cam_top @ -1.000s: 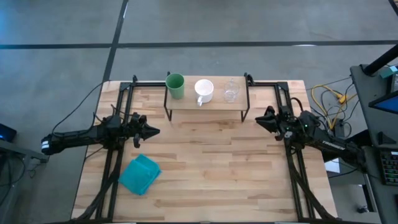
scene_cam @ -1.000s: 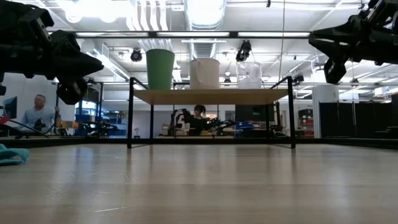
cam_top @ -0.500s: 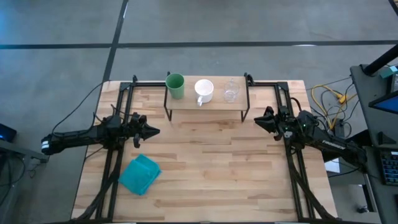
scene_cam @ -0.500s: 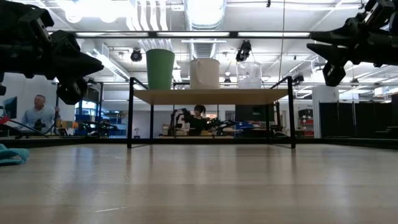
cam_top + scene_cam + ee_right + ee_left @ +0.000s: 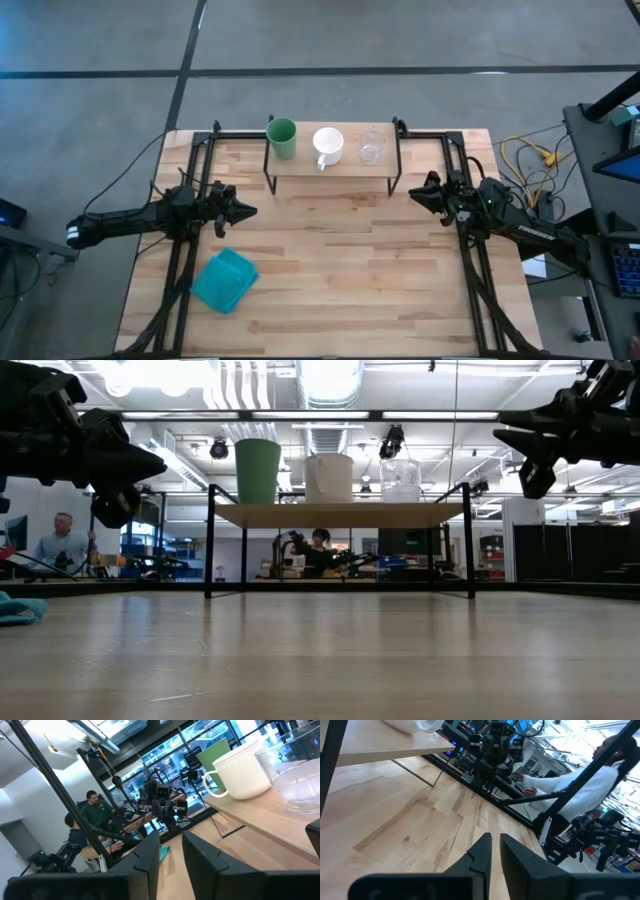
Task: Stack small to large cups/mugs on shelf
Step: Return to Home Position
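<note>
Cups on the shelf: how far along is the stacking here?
Done: nothing; the green cup, white mug and clear glass stand side by side, unstacked, on the shelf. In hand: nothing; the left gripper and right gripper hang empty above the table. Left: all the nesting.

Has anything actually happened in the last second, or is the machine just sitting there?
Barely anything. The right end effector crept slightly toward the middle of the table in the first half second, holding nothing. The left end effector did not move. The green cup, white mug and clear glass kept their places on the shelf, and the teal cloth lay as before.
</note>
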